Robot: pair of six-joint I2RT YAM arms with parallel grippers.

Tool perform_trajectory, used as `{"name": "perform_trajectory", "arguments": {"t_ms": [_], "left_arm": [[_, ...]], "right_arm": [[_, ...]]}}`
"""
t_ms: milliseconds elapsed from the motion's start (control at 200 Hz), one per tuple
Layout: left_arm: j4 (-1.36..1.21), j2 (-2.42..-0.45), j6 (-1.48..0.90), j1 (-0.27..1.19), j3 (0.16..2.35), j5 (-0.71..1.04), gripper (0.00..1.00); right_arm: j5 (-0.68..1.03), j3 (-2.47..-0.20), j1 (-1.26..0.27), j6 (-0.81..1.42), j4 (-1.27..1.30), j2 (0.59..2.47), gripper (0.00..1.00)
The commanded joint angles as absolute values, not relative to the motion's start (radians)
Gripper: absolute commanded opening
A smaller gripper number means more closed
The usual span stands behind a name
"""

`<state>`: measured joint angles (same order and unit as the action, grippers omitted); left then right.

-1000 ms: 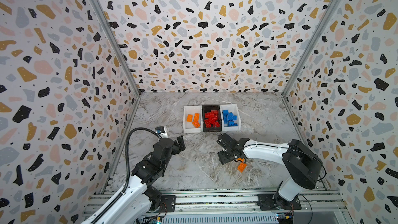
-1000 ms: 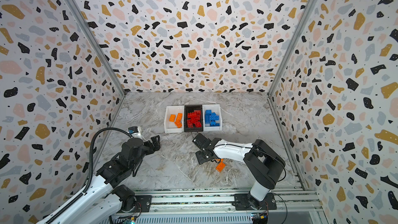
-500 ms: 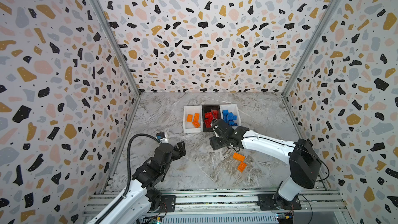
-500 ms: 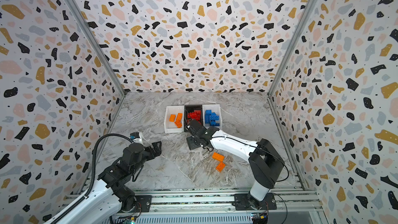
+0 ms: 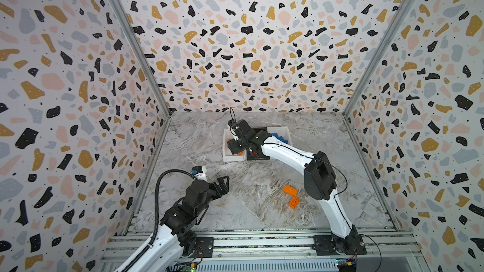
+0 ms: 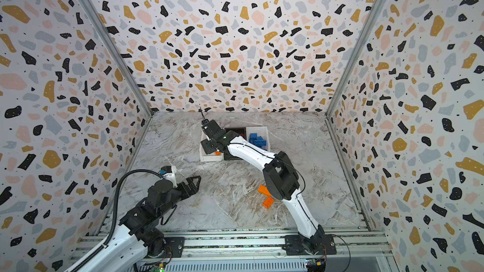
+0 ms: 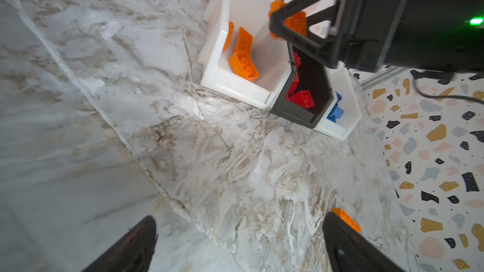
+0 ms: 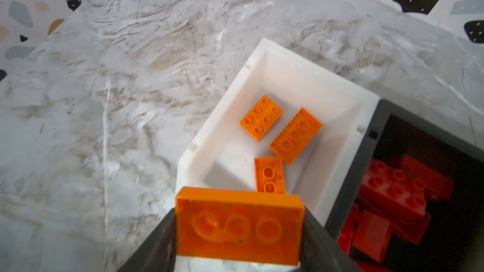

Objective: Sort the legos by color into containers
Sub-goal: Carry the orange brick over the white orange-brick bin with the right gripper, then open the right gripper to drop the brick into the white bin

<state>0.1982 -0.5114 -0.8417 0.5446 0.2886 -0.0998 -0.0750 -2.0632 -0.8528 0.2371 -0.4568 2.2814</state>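
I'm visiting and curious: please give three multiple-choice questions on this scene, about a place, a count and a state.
1. The orange studded plastic brick in the right end effector hangs: A over the white plastic bin holding orange bricks; B inside the black bin; C on the table.
2. Orange bricks loose on the marble table: A none; B two; C five.
3. The left end effector is: A open, empty; B shut; C gripping a brick.
Key: 1A, bin visible beneath it; 2B, both beside the right arm; 3A, fingers apart, nothing between.
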Motion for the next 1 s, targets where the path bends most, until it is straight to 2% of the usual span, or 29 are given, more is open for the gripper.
{"name": "perform_trajectory", "arguments": {"t_ms": [0,165,300,385,566,721,856,996], "left_arm": [[0.206,-0.475,-0.838,0.546,0.317,-0.077,1.0],[0.205,-0.468,-0.835,0.546,0.325,-0.061,1.0],[0.17,-0.481,-0.826,0.546,0.327,-0.046,1.0],[0.156,-0.515,-0.807,0.548,0.343,-0.051,1.0],[0.064,-0.626,-0.772,0.595,0.372,-0.03,1.0],[-0.086,-0.74,-0.792,0.662,0.357,-0.009,1.0],[-0.176,-0.873,-0.788,0.738,0.396,-0.025,1.0],[-0.196,-0.985,-0.769,0.814,0.466,-0.057,1.0]], "right_arm": [[-0.06,-2.207,-0.829,0.19,-0.522,2.321,0.66],[-0.029,-2.322,-0.809,0.18,-0.554,2.367,0.88],[-0.069,-2.228,-0.808,0.175,-0.568,2.26,0.92],[-0.111,-2.053,-0.809,0.187,-0.556,2.126,0.92],[-0.187,-1.489,-0.803,0.263,-0.464,1.744,0.92],[-0.176,-1.09,-0.792,0.349,-0.443,1.486,0.92],[-0.156,-0.865,-0.774,0.417,-0.438,1.362,0.92],[-0.133,-0.74,-0.751,0.442,-0.386,1.297,0.92]]}}
